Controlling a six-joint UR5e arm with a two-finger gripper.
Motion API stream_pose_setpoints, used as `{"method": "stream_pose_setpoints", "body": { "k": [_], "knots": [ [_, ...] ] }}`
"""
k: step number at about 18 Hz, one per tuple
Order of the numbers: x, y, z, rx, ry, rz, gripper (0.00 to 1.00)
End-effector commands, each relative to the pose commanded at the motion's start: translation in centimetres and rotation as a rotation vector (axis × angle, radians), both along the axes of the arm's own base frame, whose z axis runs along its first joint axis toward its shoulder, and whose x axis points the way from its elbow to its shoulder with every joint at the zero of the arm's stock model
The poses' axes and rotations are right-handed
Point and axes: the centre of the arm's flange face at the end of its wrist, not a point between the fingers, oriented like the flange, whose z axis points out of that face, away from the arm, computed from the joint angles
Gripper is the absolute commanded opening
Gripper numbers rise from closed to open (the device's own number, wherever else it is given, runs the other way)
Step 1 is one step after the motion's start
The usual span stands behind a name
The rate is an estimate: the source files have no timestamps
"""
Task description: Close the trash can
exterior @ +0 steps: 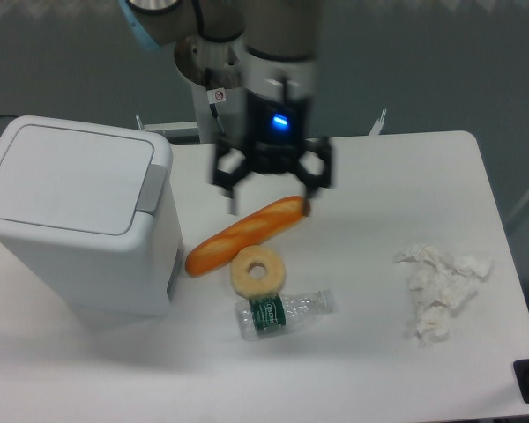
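Bin at nine o'clock sits lid-down on the counter; end effector, fingers spread and empty, hangs above bread. Bottle label is green, unreadable.

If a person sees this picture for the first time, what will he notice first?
First comes the big white trash can at the table's left, its lid lying flat and shut. Next is the gripper, fingers spread, hanging over the baguette near the middle. The crumpled tissue lies at the right.
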Motion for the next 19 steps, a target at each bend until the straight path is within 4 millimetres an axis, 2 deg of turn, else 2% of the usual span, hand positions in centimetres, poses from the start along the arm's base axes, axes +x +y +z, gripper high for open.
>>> {"method": "stream_pose_setpoints", "body": {
  "k": [1, 4, 8, 10, 12, 15, 17, 19],
  "knots": [
    [-1.9, -1.0, -1.0, -0.026, 0.01, -0.017, 1.0],
    [-5.4, -2.6, -5.6, -0.119, 0.029, -0.168, 1.0],
    [-8.7, -4.7, -9.2, -0.193, 0.062, -0.372, 1.0],
    [-10.1, -5.5, -12.0, -0.314, 0.07, -0.483, 1.0],
    [-11.3, -5.6, -12.0, -0.404, 0.097, -0.52, 1.0],
    [-11.5, -5.8, -11.8, -0.42, 0.106, -0.532, 1.0],
    [-11.7, -5.6, -12.8, -0.44, 0.096, -0.538, 1.0],
    [-12.0, -5.5, -12.6, -0.441, 0.102, -0.536, 1.0]
  ]
}}
